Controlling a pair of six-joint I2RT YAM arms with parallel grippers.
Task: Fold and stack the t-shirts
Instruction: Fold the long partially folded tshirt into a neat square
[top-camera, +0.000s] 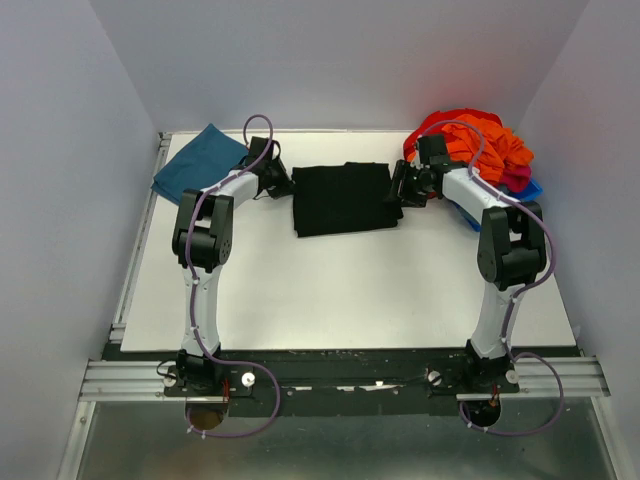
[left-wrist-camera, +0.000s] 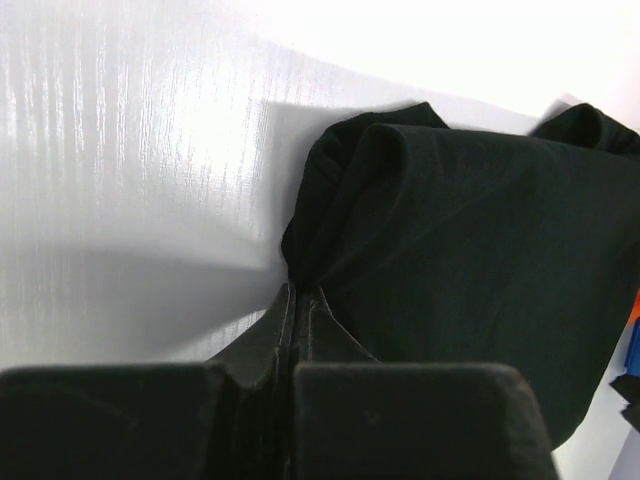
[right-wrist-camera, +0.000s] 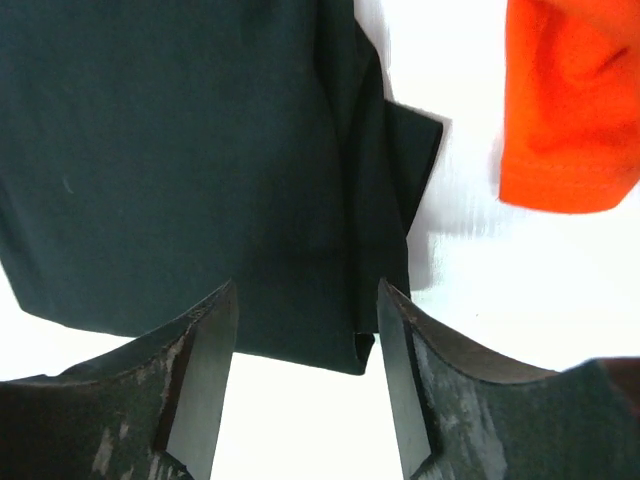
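While the left gripper (left-wrist-camera: 297, 315) is clamping the left edge of the black t-shirt (top-camera: 343, 198), the right gripper (right-wrist-camera: 305, 300) is hanging agape. The shirt's right edge is seemingly lying just ahead.

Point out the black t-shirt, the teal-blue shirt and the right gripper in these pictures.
black t-shirt (top-camera: 343, 198): top external view, middle of the folded cloth.
teal-blue shirt (top-camera: 197, 163): top external view, middle of the shirt.
right gripper (right-wrist-camera: 306, 300): right wrist view, midway between its open fingertips.
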